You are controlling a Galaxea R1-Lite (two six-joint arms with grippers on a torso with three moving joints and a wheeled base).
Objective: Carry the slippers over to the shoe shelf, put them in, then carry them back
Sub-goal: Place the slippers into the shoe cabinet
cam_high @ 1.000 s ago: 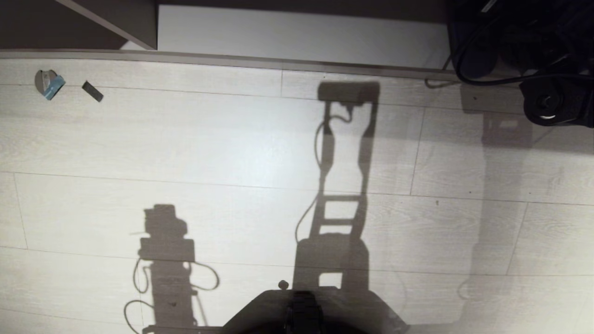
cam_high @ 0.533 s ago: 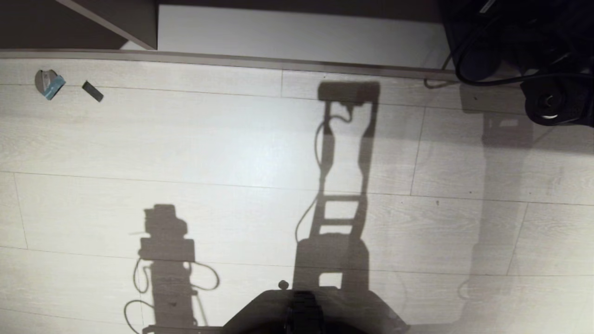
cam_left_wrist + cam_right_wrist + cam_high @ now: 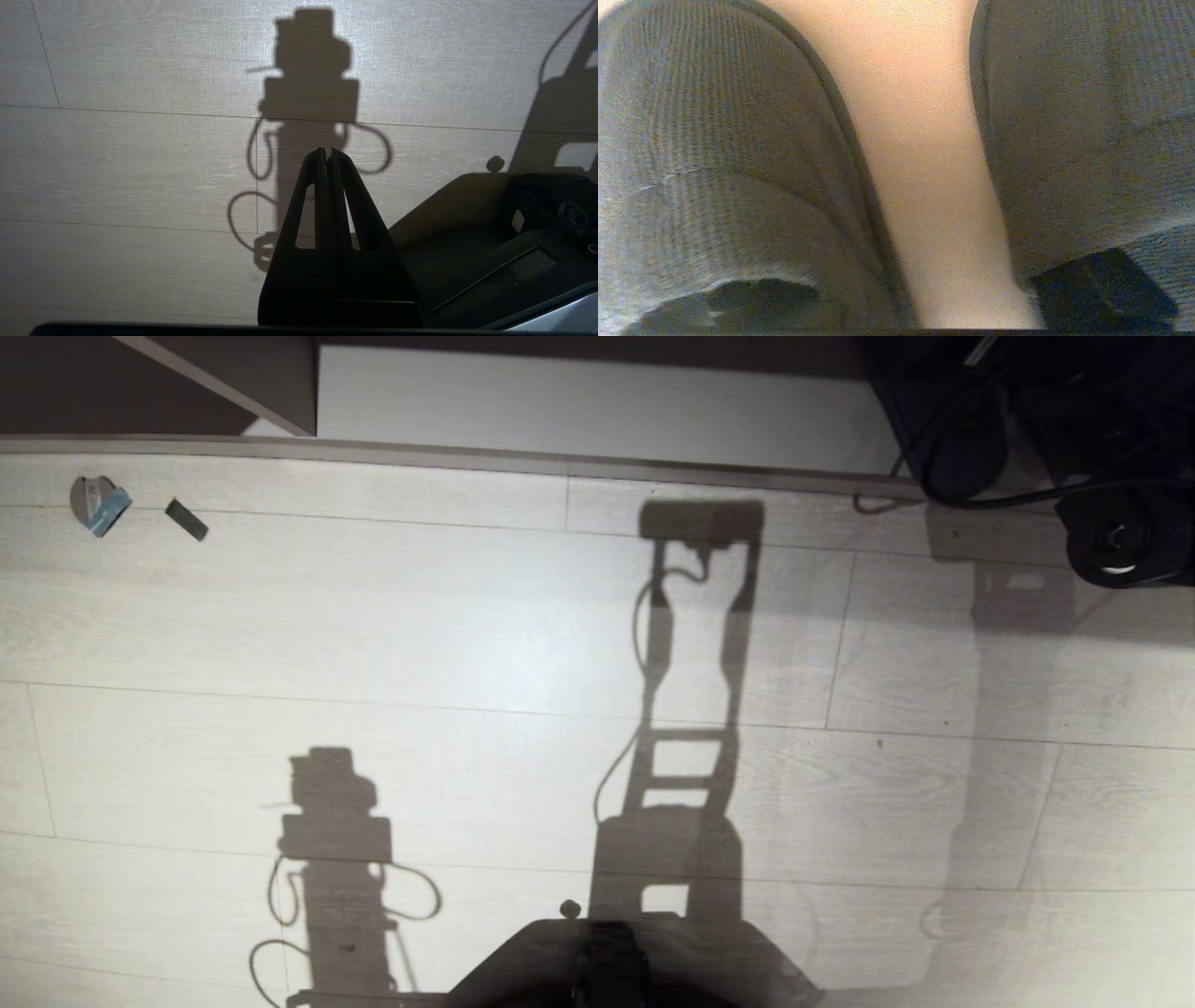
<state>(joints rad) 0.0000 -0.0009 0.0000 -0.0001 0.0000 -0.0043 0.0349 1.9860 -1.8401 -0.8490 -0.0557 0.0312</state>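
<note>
Two dark grey ribbed slippers fill the right wrist view, one (image 3: 714, 163) on each side (image 3: 1087, 116), with a strip of the shoe shelf's pale base board (image 3: 920, 163) bare between them. In the head view the shoe shelf (image 3: 597, 411) runs along the top with its upright divider panel (image 3: 261, 383). My right arm (image 3: 1074, 448) reaches over its right end as a dark mass, and the right gripper is lost in that mass. My left gripper (image 3: 327, 151) hangs shut and empty over the floor, beside my base (image 3: 490, 224).
Pale wood-plank floor (image 3: 467, 644) spreads in front of the shelf. A small grey-blue scrap (image 3: 98, 504) and a dark chip (image 3: 187, 520) lie at the far left near the shelf's edge. A black cable (image 3: 887, 504) loops by the right arm.
The right arm's dark mass at the top right has shifted a little, its round joint sliding slightly right. Floor, shelf and left arm are unchanged.
</note>
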